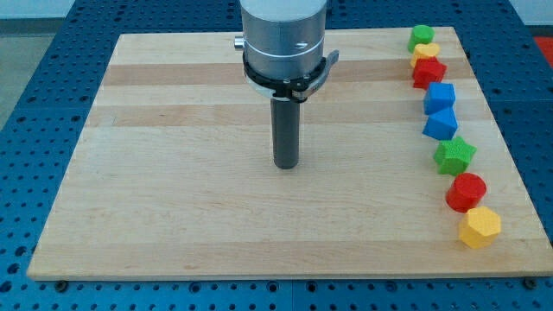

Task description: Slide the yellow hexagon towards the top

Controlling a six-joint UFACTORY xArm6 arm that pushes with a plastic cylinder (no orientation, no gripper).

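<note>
The tip point(286, 165) stands near the middle of the wooden tabletop point(173, 190), well apart from all blocks; this arm carries no hand, only a rod, and it holds nothing. The yellow hexagon point(479, 227) lies at the near right corner, just beside a red block point(467, 191), last in a column along the right edge.

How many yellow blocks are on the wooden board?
2. One small yellow block sits near the view's top right, between a green block and a red one. The yellow hexagon lies at the bottom right. None seems hidden.
</note>
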